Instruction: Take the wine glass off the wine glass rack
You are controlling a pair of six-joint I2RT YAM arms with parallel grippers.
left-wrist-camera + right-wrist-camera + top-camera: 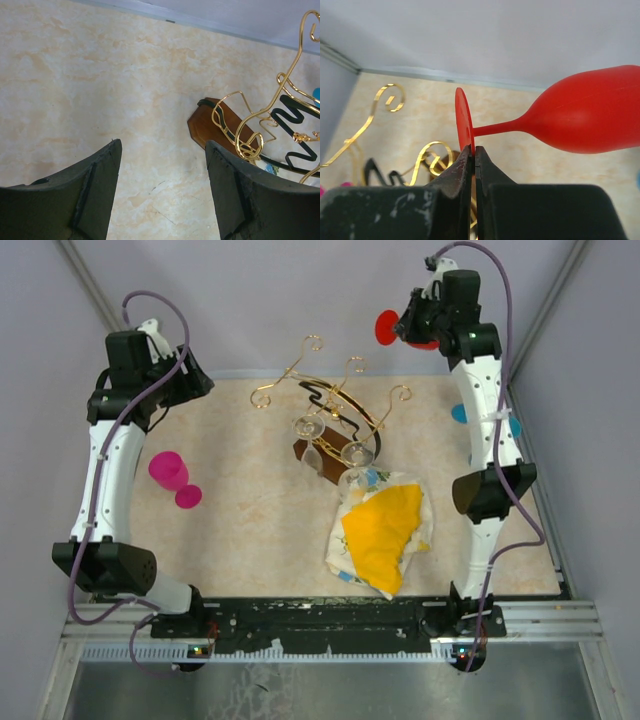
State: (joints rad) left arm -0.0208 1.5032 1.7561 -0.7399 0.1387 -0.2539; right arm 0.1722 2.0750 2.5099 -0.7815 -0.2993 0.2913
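Note:
The gold wire wine glass rack [330,400] stands on its dark wooden base mid-table, with two clear glasses [357,453] hanging upside down from it. It also shows in the left wrist view [250,135] and, low down, in the right wrist view [427,155]. My right gripper [405,328] [474,150] is shut on the round foot of a red wine glass [590,117] and holds it sideways in the air at the back right, away from the rack. My left gripper [198,382] [162,145] is open and empty, above the table left of the rack.
A pink wine glass [172,475] stands upright on the table at the left. A yellow and white patterned cloth [385,530] lies in front of the rack. A blue object [460,413] is partly hidden behind the right arm. Walls close the back and sides.

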